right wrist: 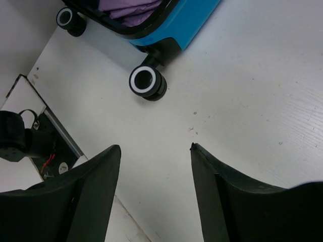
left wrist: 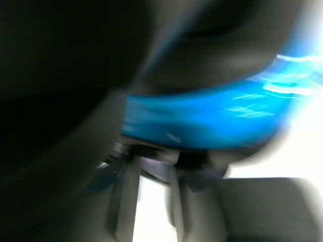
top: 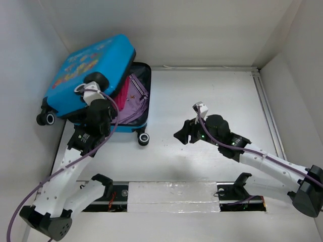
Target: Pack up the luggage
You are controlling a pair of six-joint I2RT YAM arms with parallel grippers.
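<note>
The luggage (top: pixel 91 75) is a bright-blue suitcase at the back left, its printed lid tilted up over the lower half (top: pixel 132 126). Purple clothing (top: pixel 132 98) lies inside. My left gripper (top: pixel 101 101) is up against the lid's near edge, its jaws hidden under the wrist. The left wrist view is heavily blurred: blue shell (left wrist: pixel 202 116) fills the middle, above two grey fingers (left wrist: pixel 126 201). My right gripper (top: pixel 182 133) hovers over bare table right of the luggage, open and empty. In its own view the right gripper (right wrist: pixel 155 147) points at the tabletop, below the luggage corner (right wrist: pixel 186 20).
White walls enclose the table on three sides. A caster wheel (right wrist: pixel 146 83) sticks out of the luggage toward the right gripper. The arms' mounting rail (top: pixel 171 196) runs along the near edge. Bare white tabletop (top: pixel 222 91) spreads to the right of the luggage.
</note>
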